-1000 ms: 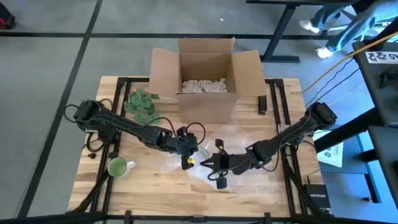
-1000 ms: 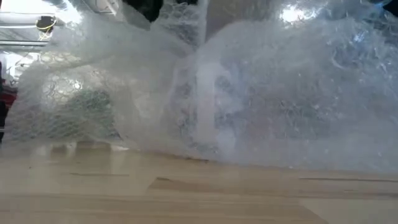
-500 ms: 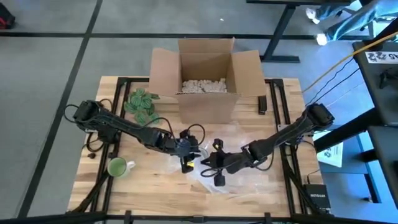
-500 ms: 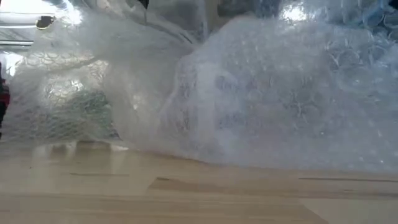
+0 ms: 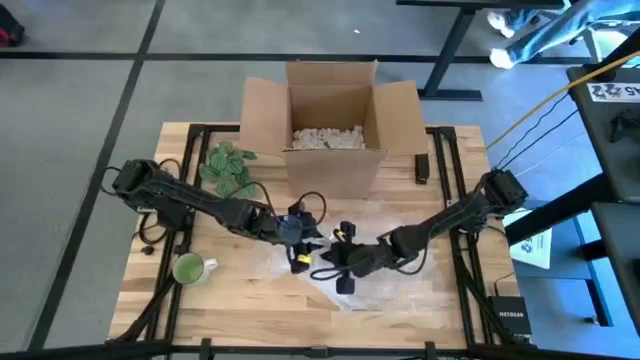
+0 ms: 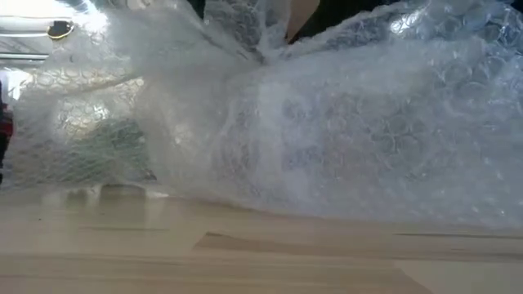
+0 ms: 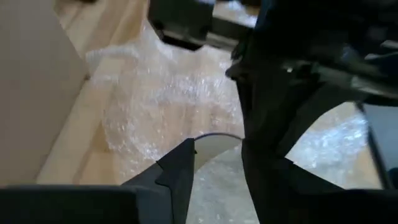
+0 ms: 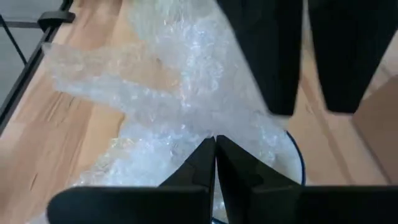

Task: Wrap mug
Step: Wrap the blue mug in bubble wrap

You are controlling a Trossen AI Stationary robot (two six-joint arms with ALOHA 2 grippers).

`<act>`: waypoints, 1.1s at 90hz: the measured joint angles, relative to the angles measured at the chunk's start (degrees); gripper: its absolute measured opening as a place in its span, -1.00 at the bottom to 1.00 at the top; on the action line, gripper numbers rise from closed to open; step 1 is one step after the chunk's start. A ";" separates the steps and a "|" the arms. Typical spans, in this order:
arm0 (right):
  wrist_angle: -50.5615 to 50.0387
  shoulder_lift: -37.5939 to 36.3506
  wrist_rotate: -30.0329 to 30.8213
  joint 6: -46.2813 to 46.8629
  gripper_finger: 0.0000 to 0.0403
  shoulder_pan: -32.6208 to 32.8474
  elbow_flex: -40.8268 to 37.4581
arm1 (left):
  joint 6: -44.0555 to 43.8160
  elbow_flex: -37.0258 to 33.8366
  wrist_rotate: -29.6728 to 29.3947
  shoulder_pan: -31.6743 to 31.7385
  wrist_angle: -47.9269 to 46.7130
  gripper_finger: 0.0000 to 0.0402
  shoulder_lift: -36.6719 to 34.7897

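We read the right claw (image 5: 322, 268) as clenched on the bubble wrap (image 5: 385, 230), fingers pinched together over the mug (image 8: 291, 158). Left claw (image 5: 303, 245) at its 10 o'clock, parted approx. halfway, astride the mug rim. Mug sits at worktop (image 5: 240, 300) centre, 6 o'clock of the cardboard box (image 5: 330, 125). Wrap partly folded over; est. mid-task, closure outstanding.

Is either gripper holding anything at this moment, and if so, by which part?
The right gripper is shut on the bubble wrap, pinching a bunched fold above the mug. The left gripper is open at the mug's rim, holding nothing.
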 joint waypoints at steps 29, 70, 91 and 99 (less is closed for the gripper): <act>-0.13 0.00 5.46 -0.05 -1.00 0.09 0.00 | -2.95 0.02 -0.02 -1.55 -5.82 -0.42 -5.66; -0.46 -1.79 3.79 -0.93 -1.00 0.00 0.30 | -12.72 0.11 -0.88 -12.45 -12.58 -0.43 -7.66; -11.24 -1.79 -1.94 2.36 -1.00 -1.25 7.74 | -15.38 0.09 -4.81 -12.94 -15.50 -0.43 -3.47; -18.06 -0.96 -4.38 2.65 -1.00 -2.11 13.25 | -14.68 0.07 -6.10 -13.51 -16.11 -0.43 -2.56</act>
